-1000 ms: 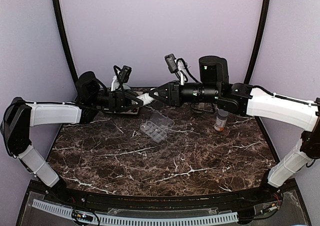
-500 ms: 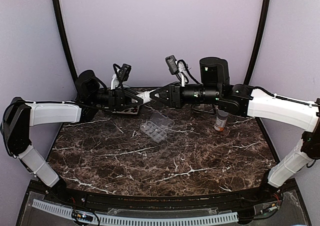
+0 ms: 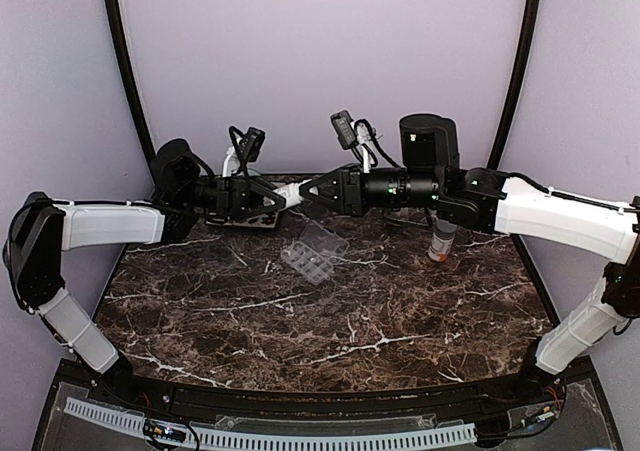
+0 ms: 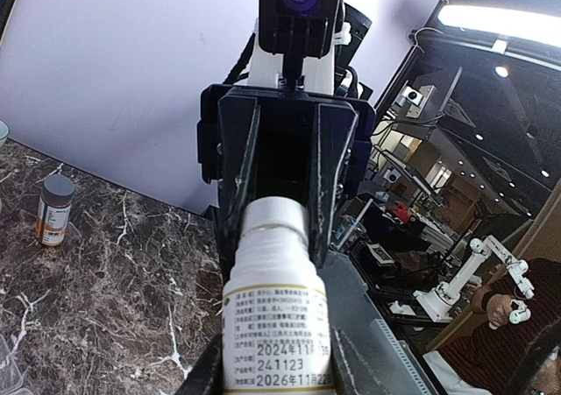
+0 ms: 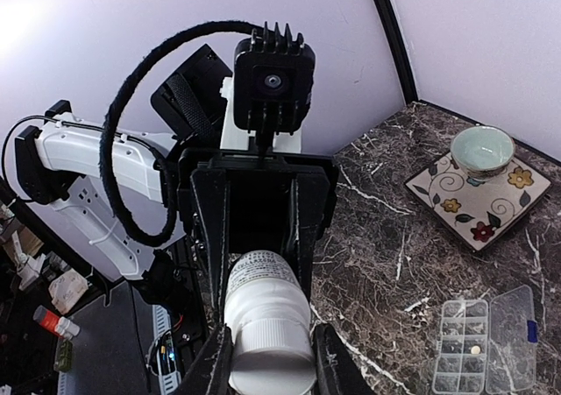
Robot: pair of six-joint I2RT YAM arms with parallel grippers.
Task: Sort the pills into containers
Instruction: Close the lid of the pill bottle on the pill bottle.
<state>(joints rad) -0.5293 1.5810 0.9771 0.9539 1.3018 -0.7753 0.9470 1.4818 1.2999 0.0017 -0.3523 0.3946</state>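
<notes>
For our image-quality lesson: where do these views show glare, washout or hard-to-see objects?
Left wrist: a ceiling light strip flares at upper right, while the white bottle label is readable. Right wrist: the upper-left wall washes out. Top external: even light, but the clear pill organizer is faint against the veined marble table.

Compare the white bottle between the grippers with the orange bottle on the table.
Pose: the white bottle lies level in the air, clamped by the left gripper and right gripper; the orange bottle stands upright on the table, untouched. Look: the white bottle is opaque with a printed label; the orange bottle is orange, dark-grey-capped. Both are small capped bottles.
</notes>
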